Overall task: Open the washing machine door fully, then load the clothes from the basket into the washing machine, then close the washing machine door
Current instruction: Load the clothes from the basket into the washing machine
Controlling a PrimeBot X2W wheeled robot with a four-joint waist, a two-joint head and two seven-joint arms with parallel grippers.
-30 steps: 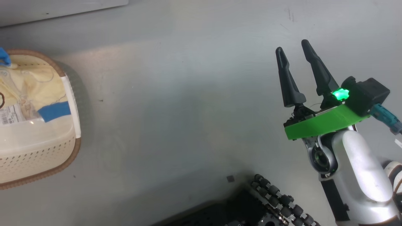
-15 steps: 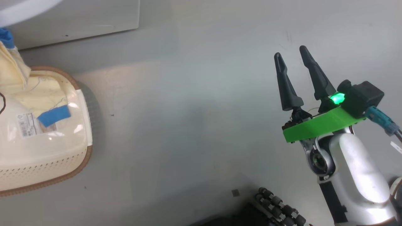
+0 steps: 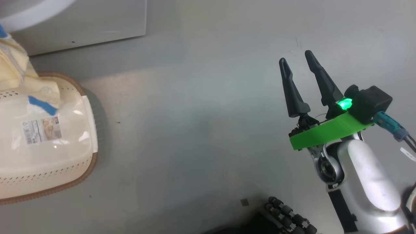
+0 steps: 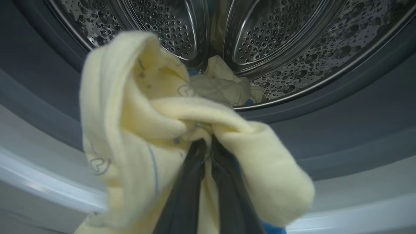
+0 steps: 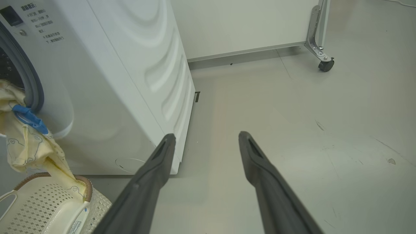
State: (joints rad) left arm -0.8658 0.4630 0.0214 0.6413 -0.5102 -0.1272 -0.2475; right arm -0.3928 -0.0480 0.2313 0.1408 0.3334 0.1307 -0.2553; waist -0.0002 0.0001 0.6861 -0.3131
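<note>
Loading step: left gripper (image 4: pixel 206 144) fingers pinch the clothes (image 4: pixel 130 130) below the washing machine drum (image 4: pixel 276 39) at upper frame, so next push in and release; right gripper (image 3: pixel 294 57) fingers spread wide, empty.

Scuffed pale grey floor (image 5: pixel 292 130), white wall panel (image 5: pixel 243 26), metal leg (image 5: pixel 317 29) on a black caster (image 5: pixel 326 65)

Ahead and to the right of the right gripper (image 5: pixel 207 135) the floor (image 5: pixel 292 146) lies bare as far as a castor (image 5: pixel 326 65) far ahead. Close on its left the washing machine (image 5: pixel 113 97) walls that side off, with the basket (image 5: pixel 42 201) low beside it. Ahead of the left gripper (image 4: pixel 207 143) the drum (image 4: pixel 276 39) gapes, but the clothes (image 4: pixel 130 123) bunched around its tips and heaped at the lip crowd the mouth.
</note>
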